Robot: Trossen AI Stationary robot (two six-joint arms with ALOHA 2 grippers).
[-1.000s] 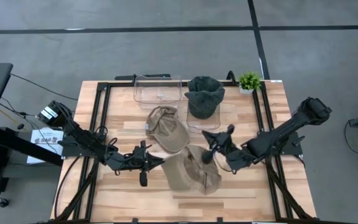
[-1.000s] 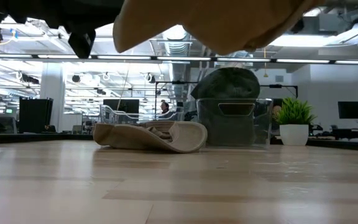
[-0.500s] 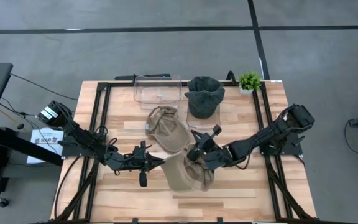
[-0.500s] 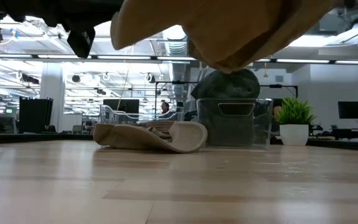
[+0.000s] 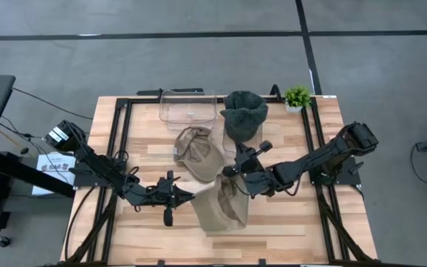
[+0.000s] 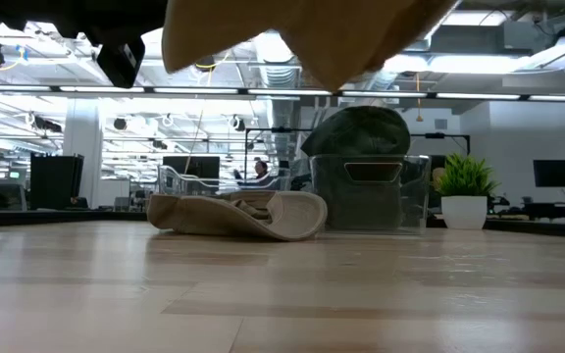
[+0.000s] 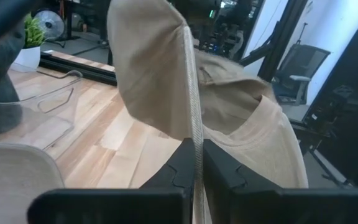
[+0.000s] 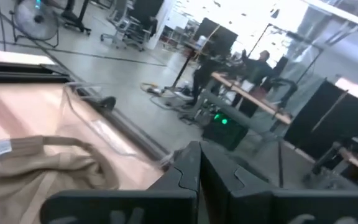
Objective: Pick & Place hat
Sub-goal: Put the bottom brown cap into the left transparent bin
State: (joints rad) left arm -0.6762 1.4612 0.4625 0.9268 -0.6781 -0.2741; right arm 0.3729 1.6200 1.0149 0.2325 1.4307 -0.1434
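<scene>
Over table front | left gripper (image 7: 193, 163) pinching tan hat (image 5: 219, 205) brim | right gripper (image 5: 237, 176) pressed together at hat top

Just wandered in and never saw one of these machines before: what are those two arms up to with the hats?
The left arm is holding one tan hat up off the wooden table. The left gripper is shut on its edge, and the right gripper reaches in from the other side. A second tan hat lies flat on the table. A dark hat sits in one clear bin; the other clear bin looks empty.
</scene>
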